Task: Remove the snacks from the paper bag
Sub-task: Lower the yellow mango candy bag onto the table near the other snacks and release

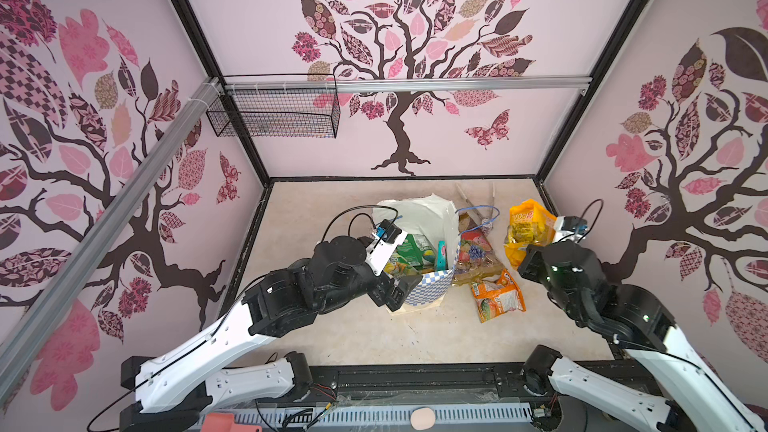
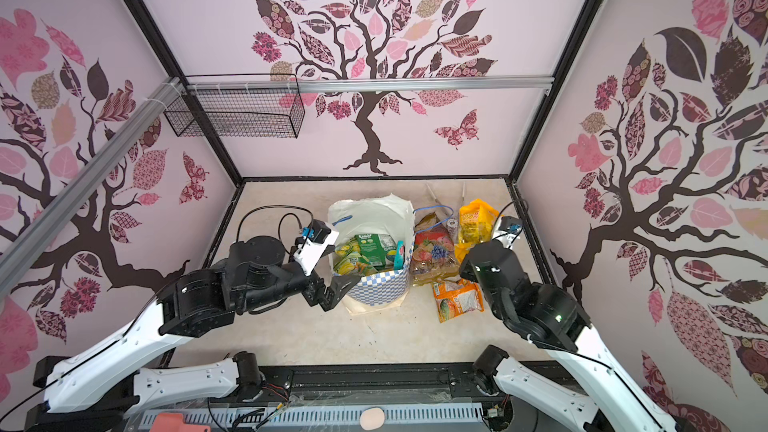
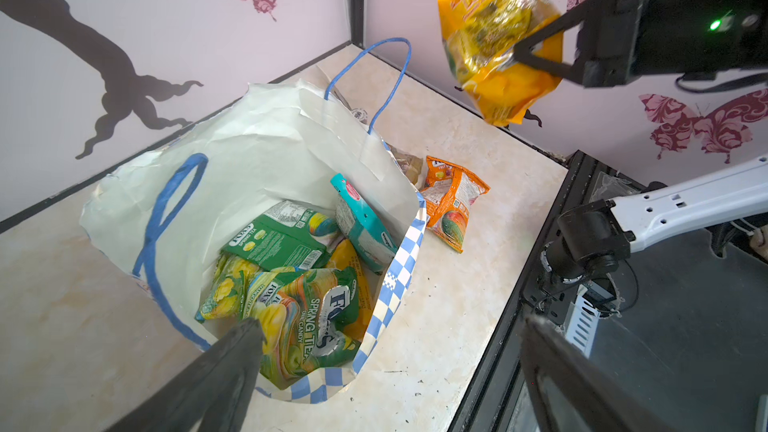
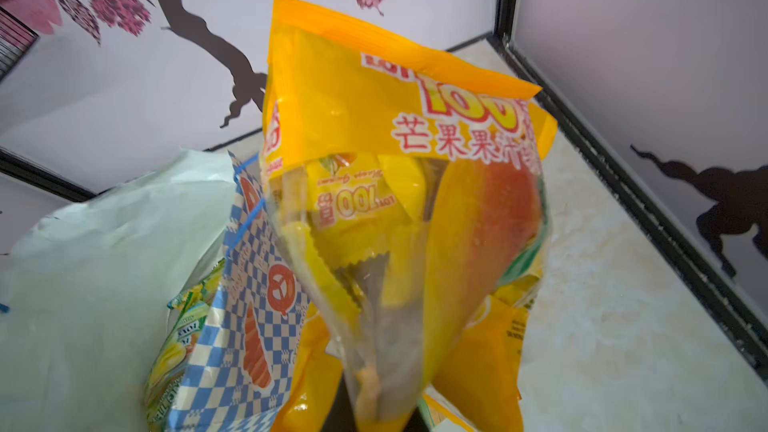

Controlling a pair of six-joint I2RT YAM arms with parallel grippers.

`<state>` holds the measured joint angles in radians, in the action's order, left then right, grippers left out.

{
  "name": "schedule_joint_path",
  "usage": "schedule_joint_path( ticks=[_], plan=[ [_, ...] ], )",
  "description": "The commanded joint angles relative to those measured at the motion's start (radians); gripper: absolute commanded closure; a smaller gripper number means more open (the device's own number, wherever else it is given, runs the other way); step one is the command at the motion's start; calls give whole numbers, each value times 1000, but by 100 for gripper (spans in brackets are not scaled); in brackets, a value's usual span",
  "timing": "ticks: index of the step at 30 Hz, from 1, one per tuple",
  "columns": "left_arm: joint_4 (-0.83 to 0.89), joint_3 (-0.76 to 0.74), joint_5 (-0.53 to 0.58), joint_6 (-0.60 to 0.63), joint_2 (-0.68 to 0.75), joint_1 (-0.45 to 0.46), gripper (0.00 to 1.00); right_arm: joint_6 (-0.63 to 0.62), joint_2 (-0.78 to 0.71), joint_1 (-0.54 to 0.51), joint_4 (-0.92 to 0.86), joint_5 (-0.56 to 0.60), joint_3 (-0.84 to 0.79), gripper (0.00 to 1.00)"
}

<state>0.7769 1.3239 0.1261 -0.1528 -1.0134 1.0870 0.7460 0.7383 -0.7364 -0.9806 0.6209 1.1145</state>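
Right tool (image 3: 519,54): clamped on the mango candy packet (image 3: 486,27) near one end. The packet's long axis runs away from the fingers, and it hangs in the air.
Mango candy packet, place: outside the paper bag (image 3: 270,139), off to its right near the right wall, well above the surface (image 1: 415,338).
Left tool (image 3: 390,324): fingers wide apart and empty, poised at the bag's near checkered rim and aimed into its mouth.
Inside the bag: green Spring Tea box (image 3: 278,238), teal packet (image 3: 361,222), Fox's candy packet (image 3: 316,317).
Already out: orange packet (image 3: 453,201) and red fruit packet (image 1: 473,251), lying just beside the bag's right side.
Deciding relation: bare surface lies below the held packet, so a straight lowering looks enough.
Nearer arm: the left, for what remains in the bag. The Fox's candy packet lies closest to its fingers.
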Motion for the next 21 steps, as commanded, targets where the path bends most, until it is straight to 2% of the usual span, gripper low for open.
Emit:
schedule_joint_path(
  ticks=[1, 5, 8, 17, 21],
  plan=[
    [-32, 37, -18, 13, -7, -2, 2, 93, -27, 1, 110, -113, -108, 100],
    [-33, 30, -11, 9, -7, -2, 2, 145, -8, 0, 312, -320, -309, 100],
    [-24, 31, -1, 1, -5, -2, 2, 181, 35, -1, 404, -412, -388, 100],
    [-25, 16, 6, -20, 4, -2, 2, 191, 136, -1, 566, -545, -508, 100],
    [-22, 13, 9, -26, 10, -3, 2, 194, 177, 0, 592, -543, -553, 100]
  ],
)
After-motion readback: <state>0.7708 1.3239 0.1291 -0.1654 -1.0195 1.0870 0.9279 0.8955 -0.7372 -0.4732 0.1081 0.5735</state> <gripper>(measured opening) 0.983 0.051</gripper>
